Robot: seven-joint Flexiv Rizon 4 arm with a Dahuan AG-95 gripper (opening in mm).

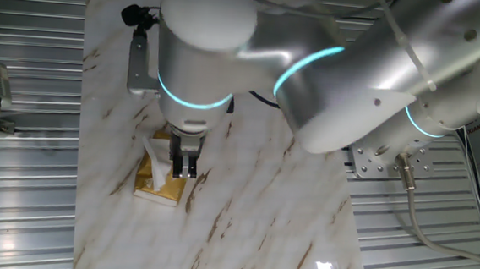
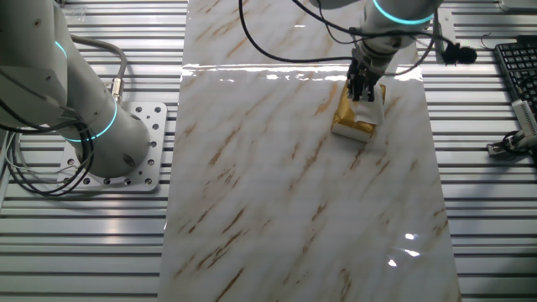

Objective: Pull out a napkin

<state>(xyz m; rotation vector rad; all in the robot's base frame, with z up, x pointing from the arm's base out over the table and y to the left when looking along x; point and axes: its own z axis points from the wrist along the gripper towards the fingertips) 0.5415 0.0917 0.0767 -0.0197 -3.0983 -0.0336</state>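
Gold pack: a flat golden-yellow rectangular tissue pack [image 1: 162, 184] lies on the table. In one fixed view it sits left of the middle. In the other fixed view it is at the far right part of the table [image 2: 352, 124].
Napkin: a thin, soft white paper napkin [image 1: 158, 169] sticks up out of the top of the gold pack. One end is still in the pack. It looks crumpled and stands a bit tilted. In the other fixed view a broad white sheet shows by the fingers [image 2: 369, 107].
Table: a white marble-look table top with brown streaks [image 1: 243, 211] holds the pack. Bright light shines on it near the front edge.
Gripper: the black two-finger gripper [image 1: 185, 166] points straight down at the pack. Its tips are a little above the top of the pack, just beside the white napkin. In the other fixed view it sits over the far end of the pack [image 2: 361, 91].
Jaws: they look close together, but I cannot tell if they pinch the napkin or not.
Arm: the big silver robot arm with glowing blue rings [image 1: 311, 80] reaches over the table from the right side.
Floor: grey ribbed metal slats [image 1: 17, 178] lie around the table.
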